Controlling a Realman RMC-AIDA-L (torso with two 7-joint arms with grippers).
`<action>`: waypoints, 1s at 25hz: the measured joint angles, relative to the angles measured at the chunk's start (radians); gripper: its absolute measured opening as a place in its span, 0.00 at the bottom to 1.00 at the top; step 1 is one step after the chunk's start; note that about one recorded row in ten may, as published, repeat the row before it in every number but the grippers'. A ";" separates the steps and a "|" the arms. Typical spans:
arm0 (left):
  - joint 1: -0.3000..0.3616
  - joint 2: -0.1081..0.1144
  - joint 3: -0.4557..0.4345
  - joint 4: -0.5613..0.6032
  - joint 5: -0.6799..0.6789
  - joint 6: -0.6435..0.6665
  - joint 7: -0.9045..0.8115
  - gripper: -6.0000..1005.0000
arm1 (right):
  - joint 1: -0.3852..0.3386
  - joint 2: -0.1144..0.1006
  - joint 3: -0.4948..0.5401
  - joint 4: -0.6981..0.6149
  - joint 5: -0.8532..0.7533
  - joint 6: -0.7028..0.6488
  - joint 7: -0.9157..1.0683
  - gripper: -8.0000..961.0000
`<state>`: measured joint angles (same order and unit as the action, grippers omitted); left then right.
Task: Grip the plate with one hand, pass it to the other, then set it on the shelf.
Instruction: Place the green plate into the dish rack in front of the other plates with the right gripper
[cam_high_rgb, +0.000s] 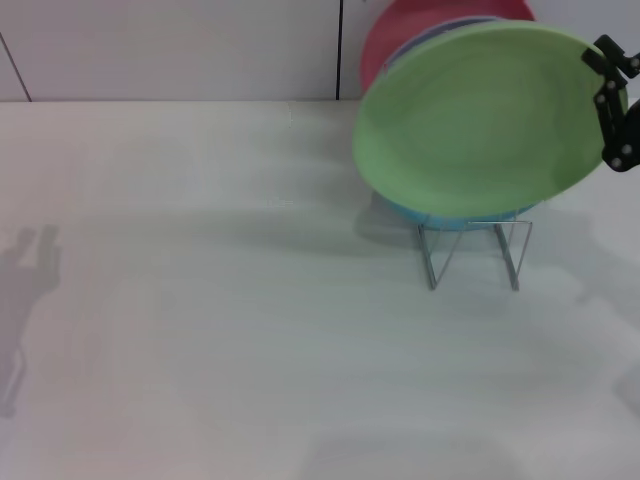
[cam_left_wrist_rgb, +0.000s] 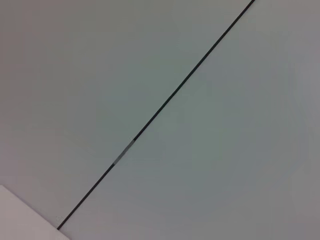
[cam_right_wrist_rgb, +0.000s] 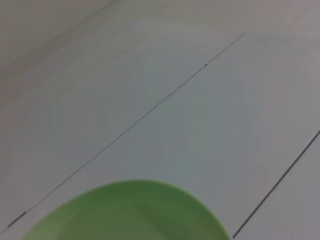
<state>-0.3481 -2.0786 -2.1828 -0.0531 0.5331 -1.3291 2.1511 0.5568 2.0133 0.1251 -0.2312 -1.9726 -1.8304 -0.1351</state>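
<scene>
The light green plate (cam_high_rgb: 470, 120) is tilted up at the back right of the table, its face toward me, and its lower edge hangs over the silver wire shelf (cam_high_rgb: 472, 250). My right gripper (cam_high_rgb: 612, 100) comes in from the right edge and its black fingers (cam_high_rgb: 620, 150) clamp the plate's right rim. In the right wrist view the same plate (cam_right_wrist_rgb: 130, 215) fills the bottom, with the wall behind it. I cannot tell whether the plate touches the shelf. My left gripper is out of view; the left wrist view holds only wall panels.
A turquoise plate (cam_high_rgb: 450, 218) stands in the shelf just behind the green one, with a lavender plate (cam_high_rgb: 430, 38) and a red plate (cam_high_rgb: 400, 30) farther back. The white table (cam_high_rgb: 200, 300) stretches left and forward. An arm's shadow (cam_high_rgb: 30, 270) falls at the far left.
</scene>
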 joint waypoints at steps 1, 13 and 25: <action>-0.002 0.000 0.000 0.006 0.000 -0.003 0.000 0.33 | 0.000 0.000 0.000 0.000 0.000 0.000 0.000 0.03; -0.006 -0.001 -0.002 0.033 -0.002 -0.028 0.001 0.33 | -0.012 -0.019 -0.013 -0.009 0.000 0.011 0.008 0.03; -0.009 -0.001 -0.002 0.064 -0.003 -0.063 0.001 0.34 | 0.008 -0.034 -0.057 -0.026 0.000 0.030 0.014 0.03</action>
<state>-0.3571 -2.0801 -2.1853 0.0110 0.5305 -1.3921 2.1519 0.5644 1.9789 0.0685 -0.2573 -1.9728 -1.8004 -0.1214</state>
